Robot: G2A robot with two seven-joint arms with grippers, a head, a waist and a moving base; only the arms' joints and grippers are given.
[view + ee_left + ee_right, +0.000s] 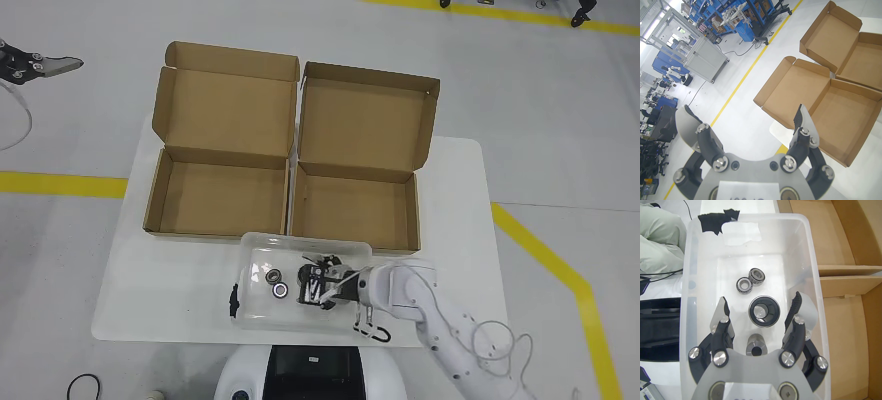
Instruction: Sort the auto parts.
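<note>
A clear plastic bin at the table's front edge holds two small steel roller bearings, a black-rimmed ring part and a grey steel sleeve. My right gripper hangs open inside the bin, its fingers on either side of the ring part without touching it. The sleeve lies between the finger bases. My left gripper is open and empty, held high over the floor off the table's far left.
Two open, empty cardboard boxes sit side by side behind the bin, lids folded back. Black tape sticks to the bin's end wall. The white table has bare room on both sides of the boxes.
</note>
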